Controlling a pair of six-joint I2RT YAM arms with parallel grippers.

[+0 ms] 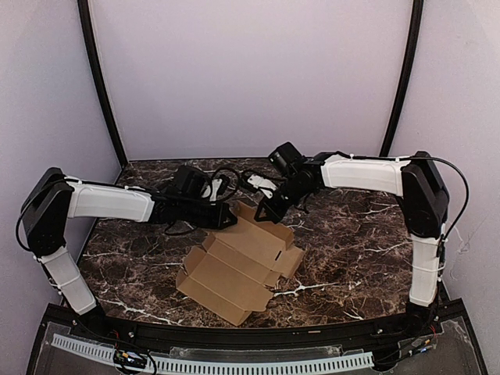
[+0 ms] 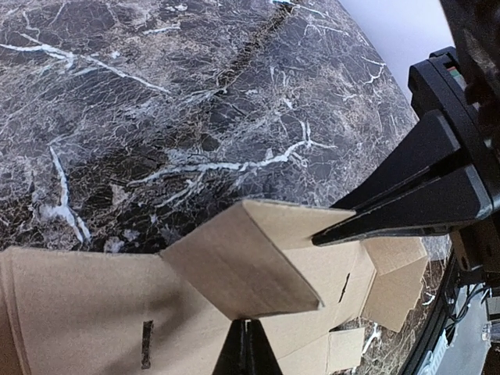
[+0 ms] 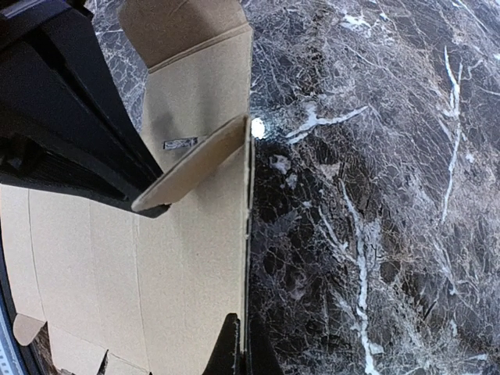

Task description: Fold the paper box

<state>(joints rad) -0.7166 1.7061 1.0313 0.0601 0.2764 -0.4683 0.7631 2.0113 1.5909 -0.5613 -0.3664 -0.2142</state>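
The paper box [image 1: 238, 269] lies mostly flat on the marble table [image 1: 351, 250], between the two arms, with one flap [image 2: 242, 262] at its far edge lifted into a tilt. It is not yet a container: the panels are spread open, only the far wall stands, and nothing lies on or in it.

The left gripper [image 1: 231, 219] sits at the box's far edge, jaws closed, its tips at the top edge of the raised flap. The right gripper [image 1: 263, 213] is just beside it at the same edge, jaws also closed, its tip touching the flap. Whether either one pinches cardboard I cannot tell.

The main risk, as I judge it, is that the flap springs back flat once a tip slides off. A push along the edge could also skid the whole light sheet across the smooth stone, or crease it away from the scored line. The two grippers sit close enough to the flap to knock each other.
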